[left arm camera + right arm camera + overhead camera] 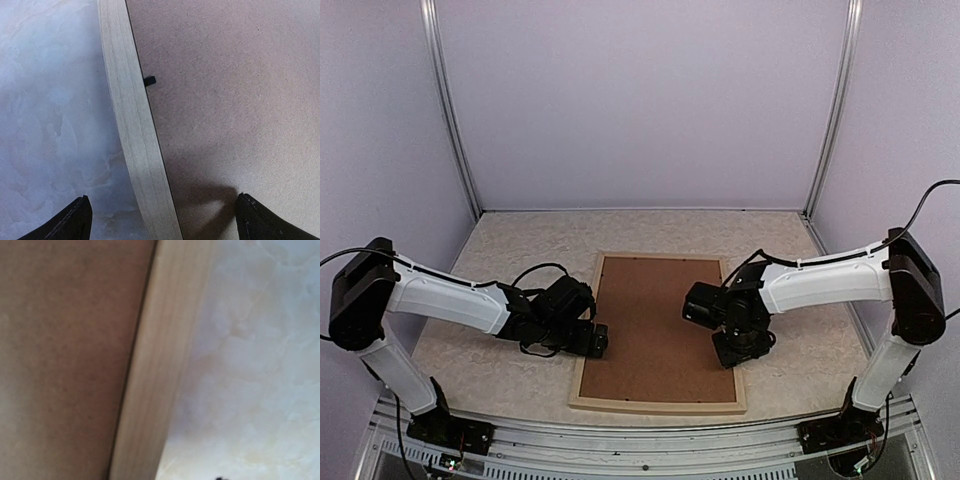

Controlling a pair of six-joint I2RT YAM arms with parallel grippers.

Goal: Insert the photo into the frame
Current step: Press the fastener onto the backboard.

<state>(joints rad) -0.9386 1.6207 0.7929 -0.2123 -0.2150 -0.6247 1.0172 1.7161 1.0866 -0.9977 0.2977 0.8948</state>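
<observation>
**Pale wooden frame lies flat, brown board in its opening**

The frame (655, 405), a tall rectangle of thin pale wood, lies flat on the marbled tabletop (520, 250), its long sides running away from the near edge. A brown board (655, 320) fills its opening. A small black tab (149, 80) sits at the board's left edge, against the rail.

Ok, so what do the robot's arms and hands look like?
The left arm and right arm each have white shells, bulky black joints and thin black cables looping alongside. The left hand and right hand are black; the left one ends in two tapered fingers.
</observation>
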